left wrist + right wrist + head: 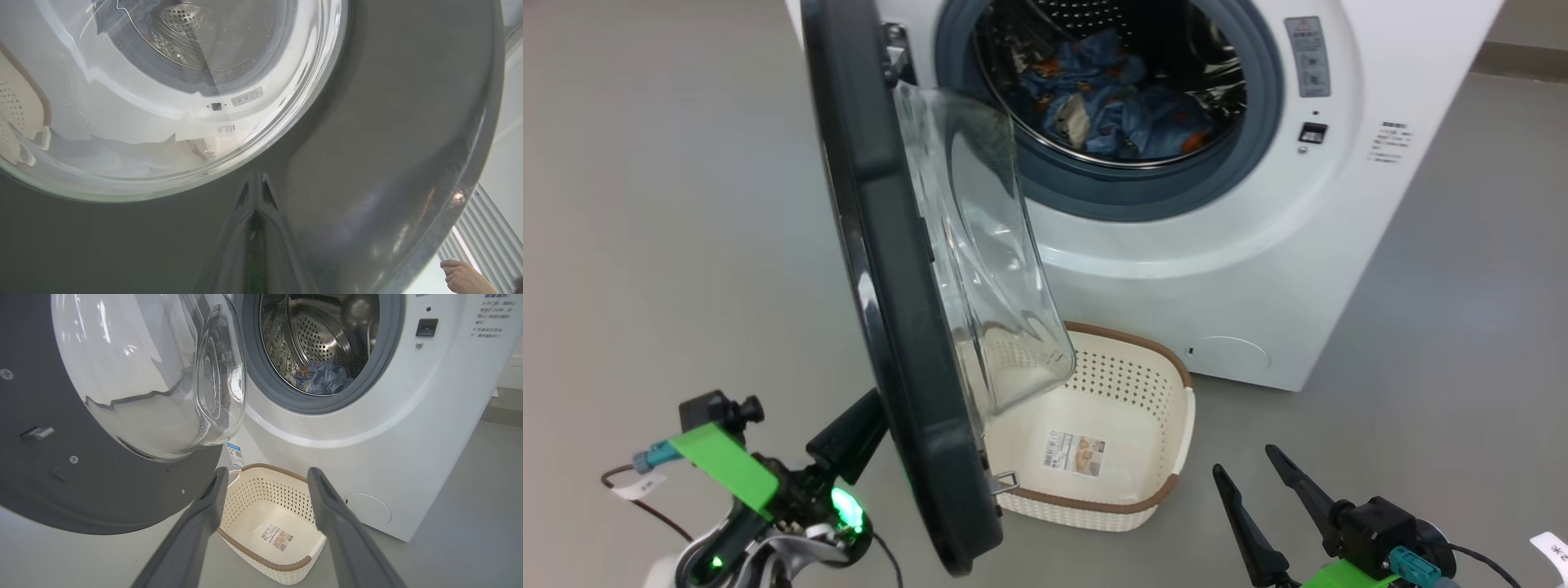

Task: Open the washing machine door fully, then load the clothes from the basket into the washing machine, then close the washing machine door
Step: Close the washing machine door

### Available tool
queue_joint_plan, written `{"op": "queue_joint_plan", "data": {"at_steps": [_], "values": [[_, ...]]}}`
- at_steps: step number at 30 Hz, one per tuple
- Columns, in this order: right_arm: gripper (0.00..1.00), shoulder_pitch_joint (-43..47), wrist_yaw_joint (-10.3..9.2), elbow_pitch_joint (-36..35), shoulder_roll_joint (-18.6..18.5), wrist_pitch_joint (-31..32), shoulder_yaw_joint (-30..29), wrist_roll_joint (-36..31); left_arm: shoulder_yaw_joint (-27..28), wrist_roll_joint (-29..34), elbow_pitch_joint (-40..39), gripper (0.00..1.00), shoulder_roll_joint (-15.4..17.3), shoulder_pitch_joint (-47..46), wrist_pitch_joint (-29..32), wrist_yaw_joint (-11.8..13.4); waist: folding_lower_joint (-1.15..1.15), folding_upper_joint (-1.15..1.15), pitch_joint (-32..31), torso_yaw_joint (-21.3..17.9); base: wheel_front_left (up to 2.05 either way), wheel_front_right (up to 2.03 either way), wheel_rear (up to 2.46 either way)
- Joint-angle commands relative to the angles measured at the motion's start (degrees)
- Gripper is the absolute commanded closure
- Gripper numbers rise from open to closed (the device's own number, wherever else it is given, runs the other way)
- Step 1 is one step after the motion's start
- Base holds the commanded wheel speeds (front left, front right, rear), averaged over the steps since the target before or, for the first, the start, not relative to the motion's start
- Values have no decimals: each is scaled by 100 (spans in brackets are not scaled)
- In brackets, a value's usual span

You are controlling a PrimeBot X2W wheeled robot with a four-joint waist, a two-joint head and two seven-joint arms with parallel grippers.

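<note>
The washing machine (1258,269) stands with its door (890,286) half open, edge-on to me in the head view. The clothes (1111,98) lie inside the steel drum, and they show as a blue heap (322,377) in the right wrist view. On the floor below the opening sits the basket (1127,384), with just a label on its floor. My left gripper (870,412) is shut, its tips against the glossy outer face of the door (388,122). My right gripper (1245,459) hangs open near the floor, apart from the basket (265,561).
The door's clear glass bowl (988,245) bulges out over the basket's left end. A person's hand (461,277) shows past the door's edge in the left wrist view. Grey floor (645,204) spreads left of the door and right of the machine (408,437).
</note>
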Motion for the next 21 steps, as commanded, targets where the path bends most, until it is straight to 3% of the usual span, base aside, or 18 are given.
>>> {"op": "queue_joint_plan", "data": {"at_steps": [1,21], "values": [[0,-109,9,-136,-27,-28,119,17,39,-46,-91,100,28,-317,-53,-86,0,0,12,-158,0,0,0],[0,-295,9,-221,1,-28,91,-35,-804,195,265,100,26,-1513,-1457,-108,0,0,311,-1752,0,0,0]]}}
